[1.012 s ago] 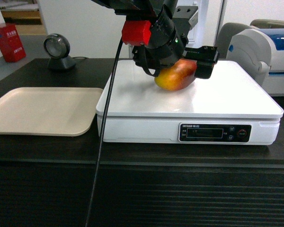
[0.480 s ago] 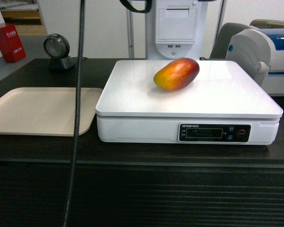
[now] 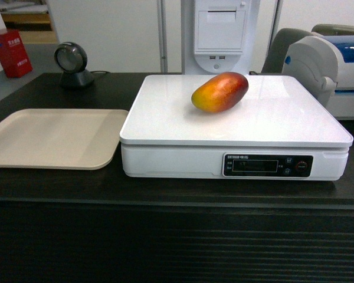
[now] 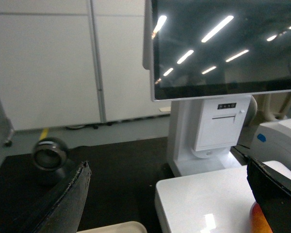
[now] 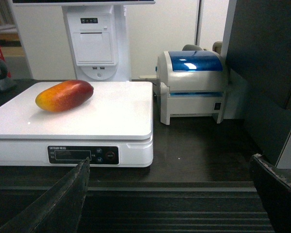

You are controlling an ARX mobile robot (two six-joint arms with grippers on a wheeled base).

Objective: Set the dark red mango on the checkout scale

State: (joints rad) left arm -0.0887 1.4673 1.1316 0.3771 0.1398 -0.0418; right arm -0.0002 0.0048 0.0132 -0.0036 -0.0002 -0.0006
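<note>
The dark red mango point(image 3: 220, 92) lies on its side on the scale's point(image 3: 253, 121) white platter, toward the back, red end to the right. The scale stands on the black checkout counter point(image 3: 165, 190). Neither gripper shows in the head view. My left gripper point(image 4: 167, 165) is open above the counter's back left, with the scale's corner point(image 4: 203, 204) below it and a sliver of mango point(image 4: 257, 221) beside its right finger. My right gripper point(image 5: 169, 160) is open and empty in front of the counter, with the mango point(image 5: 64, 95) and scale point(image 5: 116, 111) ahead to the left.
A beige tray point(image 3: 47, 138) lies left of the scale. A round scanner point(image 3: 74, 62) stands at the back left, a receipt printer stand point(image 3: 220, 29) behind the scale, and a blue-and-white label printer point(image 5: 193, 82) to its right. The counter's ribbed front point(image 3: 165, 247) faces me.
The gripper that was round the mango a second ago has let go and lifted out of the head view, and its cable has gone too. The mango stays on the scale.
</note>
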